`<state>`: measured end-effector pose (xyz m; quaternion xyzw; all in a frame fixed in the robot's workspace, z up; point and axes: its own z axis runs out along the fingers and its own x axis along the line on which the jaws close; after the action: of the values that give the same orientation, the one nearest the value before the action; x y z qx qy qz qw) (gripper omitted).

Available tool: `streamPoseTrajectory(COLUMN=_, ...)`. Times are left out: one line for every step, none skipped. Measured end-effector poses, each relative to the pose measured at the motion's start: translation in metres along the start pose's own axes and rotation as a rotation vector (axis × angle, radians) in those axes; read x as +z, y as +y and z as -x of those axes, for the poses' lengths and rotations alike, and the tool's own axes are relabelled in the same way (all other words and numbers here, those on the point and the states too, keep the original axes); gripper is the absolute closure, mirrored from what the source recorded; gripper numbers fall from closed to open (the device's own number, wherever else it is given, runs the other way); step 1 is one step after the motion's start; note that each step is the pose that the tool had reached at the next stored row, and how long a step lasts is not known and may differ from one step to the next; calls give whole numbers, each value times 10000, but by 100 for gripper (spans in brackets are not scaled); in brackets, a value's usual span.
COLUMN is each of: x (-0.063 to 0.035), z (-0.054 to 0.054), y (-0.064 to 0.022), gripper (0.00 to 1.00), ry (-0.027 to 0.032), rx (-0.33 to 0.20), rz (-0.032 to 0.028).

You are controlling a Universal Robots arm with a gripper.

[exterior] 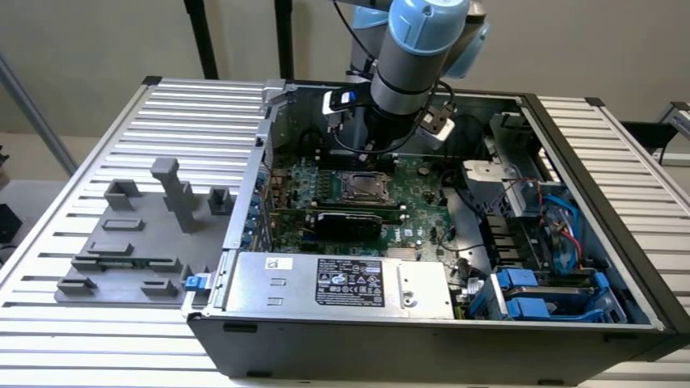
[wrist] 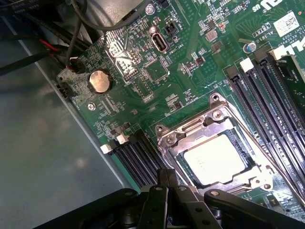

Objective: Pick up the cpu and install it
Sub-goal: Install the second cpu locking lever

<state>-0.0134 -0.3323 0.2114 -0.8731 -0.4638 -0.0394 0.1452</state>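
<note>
- My claw hangs with its black fingers pressed together and nothing between them, over the green motherboard inside the open dark grey computer case.
- The cpu, a small flat square chip with a silver-beige metal top, lies flat inside the dark metal-framed socket. In the wrist view it sits at about two o'clock from my fingertips, just beside them, and I am not touching it.
- I judge the chip is seated: it lies level and squared to the frame, all its edges inside the opening, which is how it must lie for its contacts to meet the socket.
- My closed fingers suit this: an empty claw held narrow stays clear of the frame's screws and the black memory slots either side.
- In the exterior view, the socket lies at six o'clock from my arm's pale blue wrist joint, so I hang over the rear part of the board.
- The case rests on a ribbed aluminium counter; a grey plastic fixture tray with upright blocks stands at nine o'clock from the case, well apart from my claw.
</note>
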Motion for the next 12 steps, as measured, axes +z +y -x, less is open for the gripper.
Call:
streamPoseTrajectory(x=-3, z=7, y=5, gripper=89, ry=-1, rx=-3, rz=-1)
streamPoseTrajectory(x=-13, z=20, y=13, gripper=89, ry=-4, rx=-1, rz=-1)
streamPoseTrajectory(x=-27, z=38, y=24, gripper=89, ry=-1, rx=1, rz=-3)
streamPoseTrajectory(x=-37, z=54, y=31, gripper=89, ry=-3, rx=1, rz=-2)
streamPoseTrajectory(x=-41, z=68, y=29, gripper=89, ry=-8, rx=3, rz=2)
streamPoseTrajectory(x=-44, z=81, y=21, gripper=89, ry=-16, rx=1, rz=12)
streamPoseTrajectory(x=-46, z=96, y=9, gripper=89, ry=-30, rx=3, rz=25)
streamPoseTrajectory(x=-48, z=112, y=-5, gripper=89, ry=-44, rx=2, rz=40)
streamPoseTrajectory(x=-50, z=127, y=-20, gripper=89, ry=-58, rx=2, rz=54)
streamPoseTrajectory(x=-52, z=145, y=-34, gripper=89, ry=-71, rx=2, rz=68)
streamPoseTrajectory(x=-56, z=161, y=-45, gripper=89, ry=-83, rx=2, rz=80)
streamPoseTrajectory(x=-60, z=177, y=-56, gripper=89, ry=-96, rx=3, rz=91)
